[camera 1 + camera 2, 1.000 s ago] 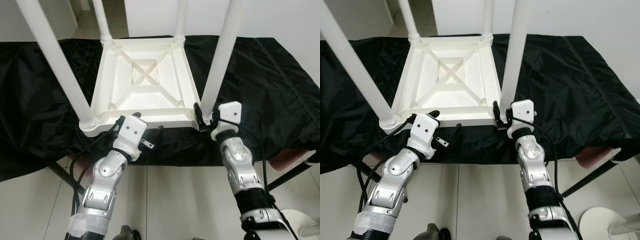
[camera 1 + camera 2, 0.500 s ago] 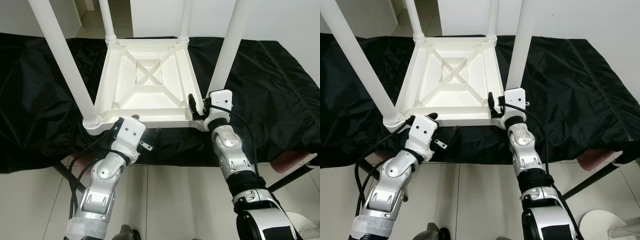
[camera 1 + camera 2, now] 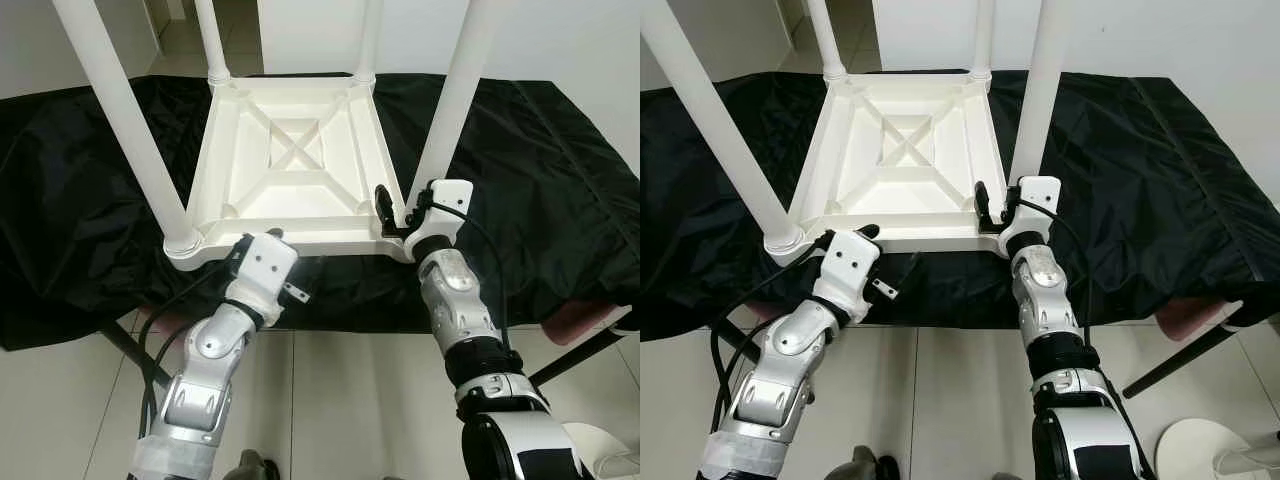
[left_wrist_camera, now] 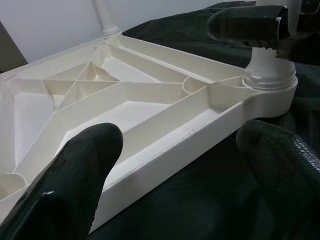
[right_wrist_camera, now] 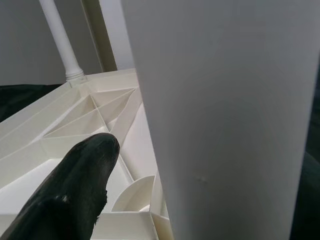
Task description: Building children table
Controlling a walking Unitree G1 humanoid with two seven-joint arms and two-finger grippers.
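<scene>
1. Children's table (image 3: 290,165), white moulded plastic, lies upside down on a larger table draped in a black cloth (image 3: 560,170), near that table's front edge.
2. Its underside faces up: a square tray-like panel with a raised rim, diagonal ribs crossing in an X at the centre and straight ribs boxing the middle; the plastic looks smooth and slightly glossy.
3. Four round white legs stand upward from collared sockets at the corners: the near-left leg (image 3: 125,110), the near-right leg (image 3: 455,95), and two far legs (image 3: 210,40) rising out of frame.
4. Right gripper (image 3: 396,212) is at the near-right corner, its jaws spread on either side of the base of the near-right leg; in the right wrist view one black finger (image 5: 65,195) sits over the ribbed underside and the leg (image 5: 225,115) stands right beside it. I cannot tell whether the fingers press on the leg.
5. Left gripper (image 4: 185,165) is at the front rim near the middle, jaws wide open, one finger (image 4: 75,175) over the rim and the other (image 4: 280,170) over the cloth, holding nothing.
6. The cloth is thin, shiny and creased, hanging over the table's front edge; the floor (image 3: 340,400) below is pale glossy tile.
</scene>
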